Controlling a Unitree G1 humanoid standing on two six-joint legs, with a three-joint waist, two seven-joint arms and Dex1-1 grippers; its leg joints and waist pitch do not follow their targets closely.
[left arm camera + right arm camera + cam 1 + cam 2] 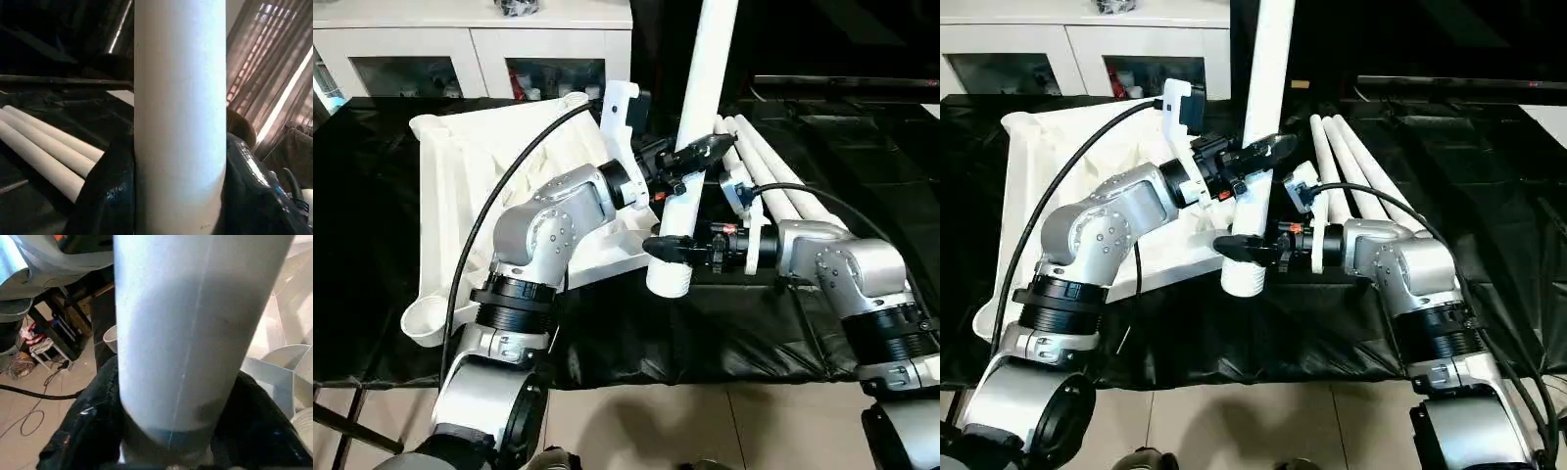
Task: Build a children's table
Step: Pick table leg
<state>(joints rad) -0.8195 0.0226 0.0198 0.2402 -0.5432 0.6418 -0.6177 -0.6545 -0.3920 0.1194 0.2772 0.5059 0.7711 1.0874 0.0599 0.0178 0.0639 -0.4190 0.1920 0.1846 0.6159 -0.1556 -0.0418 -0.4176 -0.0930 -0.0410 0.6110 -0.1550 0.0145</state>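
While your head views show both grippers pinching the upright leg (700, 117) beside the tabletop (460, 186), left gripper (690, 162) above right gripper (671, 247), your left wrist view adds three spare legs (44, 147) lying behind

Even indoor light; glare streaks the black cloth (724, 333) (wrist views blur close up).

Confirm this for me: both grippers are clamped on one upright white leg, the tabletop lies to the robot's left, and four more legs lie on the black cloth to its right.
One thing is off: three legs lie on the black cloth, not four, as the left eye view shows. The rest holds: the left gripper and right gripper both clamp the upright leg, and the tabletop lies to the robot's left.
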